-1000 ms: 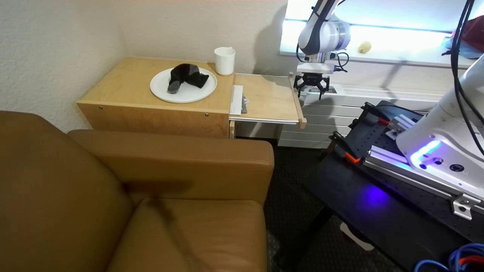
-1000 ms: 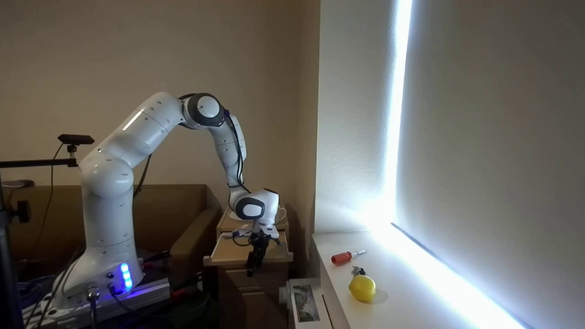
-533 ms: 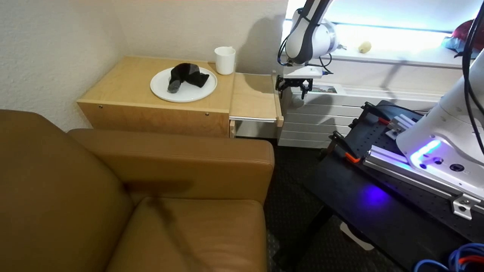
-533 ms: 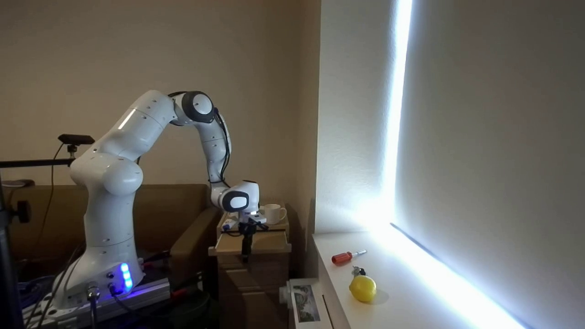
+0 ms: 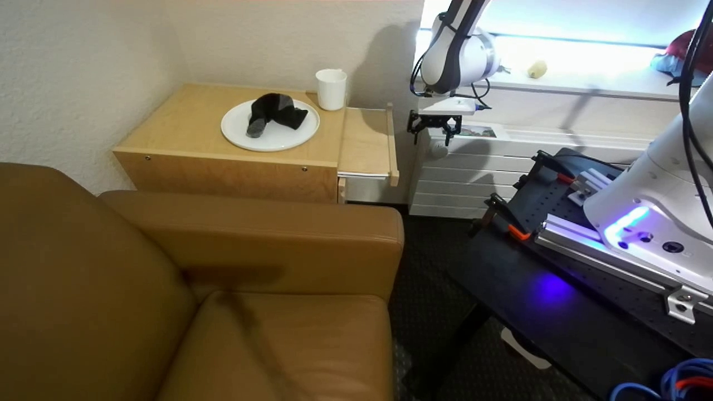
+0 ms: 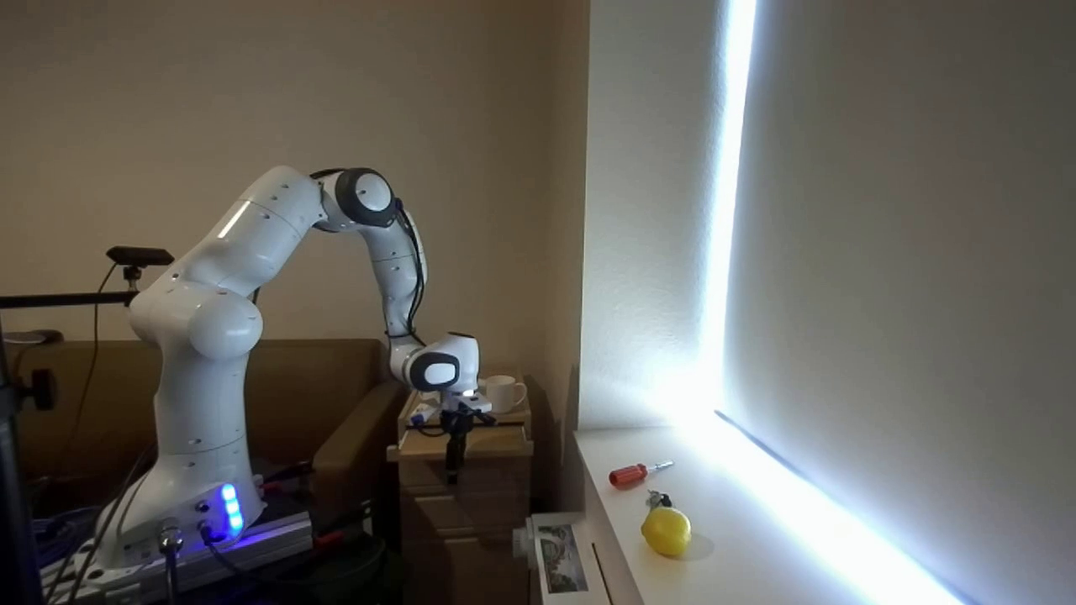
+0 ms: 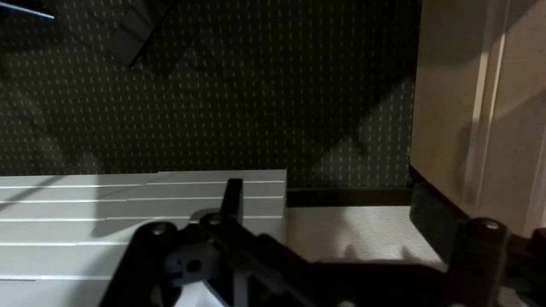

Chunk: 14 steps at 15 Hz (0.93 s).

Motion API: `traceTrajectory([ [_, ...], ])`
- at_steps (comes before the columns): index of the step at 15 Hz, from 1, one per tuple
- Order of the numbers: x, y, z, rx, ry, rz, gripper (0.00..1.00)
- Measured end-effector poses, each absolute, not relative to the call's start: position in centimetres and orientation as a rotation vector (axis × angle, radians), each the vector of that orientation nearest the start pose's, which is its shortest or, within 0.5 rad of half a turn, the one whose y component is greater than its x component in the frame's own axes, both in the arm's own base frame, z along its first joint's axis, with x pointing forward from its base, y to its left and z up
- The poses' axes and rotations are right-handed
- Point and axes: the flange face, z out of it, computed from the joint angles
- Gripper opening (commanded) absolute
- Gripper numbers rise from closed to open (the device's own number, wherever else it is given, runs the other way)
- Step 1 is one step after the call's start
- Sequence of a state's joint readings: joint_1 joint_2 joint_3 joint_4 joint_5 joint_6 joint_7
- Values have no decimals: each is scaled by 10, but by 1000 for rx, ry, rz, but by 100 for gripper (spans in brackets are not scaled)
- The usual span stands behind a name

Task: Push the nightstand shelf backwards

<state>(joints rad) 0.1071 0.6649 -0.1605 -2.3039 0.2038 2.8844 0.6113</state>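
Observation:
The nightstand (image 5: pixel 189 120) is a light oak cabinet beside the wall. The nightstand shelf (image 5: pixel 365 146), a thin tan board with a pale rim, sticks out a short way from its right side in an exterior view. The shelf (image 6: pixel 496 439) and nightstand (image 6: pixel 504 512) also show in an exterior view, partly behind the arm. My gripper (image 5: pixel 431 139) is open and empty, a small gap to the right of the shelf's rim. It also shows in an exterior view (image 6: pixel 455 470). In the wrist view my gripper (image 7: pixel 326 198) has spread fingers, with the nightstand's front (image 7: pixel 443 128) at the right.
A white plate (image 5: pixel 234 133) with a dark cloth (image 5: pixel 273 114) and a white mug (image 5: pixel 331 90) stand on the nightstand top. A brown armchair (image 5: pixel 267 239) is in front. A white radiator (image 5: pixel 462 172) and windowsill with a lemon (image 6: pixel 667 530) and screwdriver (image 6: pixel 630 476) are nearby.
The shelf has slid toward the nightstand; a white strip and grey item on it went out of sight. The gripper moved with it, then stopped, and a gap has opened between rim and gripper.

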Motion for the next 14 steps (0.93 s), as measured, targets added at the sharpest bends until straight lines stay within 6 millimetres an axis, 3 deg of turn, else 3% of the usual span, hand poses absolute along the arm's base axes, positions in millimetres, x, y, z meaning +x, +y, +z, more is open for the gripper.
traceTrajectory([
  [3,493,-39,57,-2929,1337,53,100],
  [9,546,31,45,-2863,1407,-81,100],
  [14,586,65,38,-2766,1447,-80,100],
])
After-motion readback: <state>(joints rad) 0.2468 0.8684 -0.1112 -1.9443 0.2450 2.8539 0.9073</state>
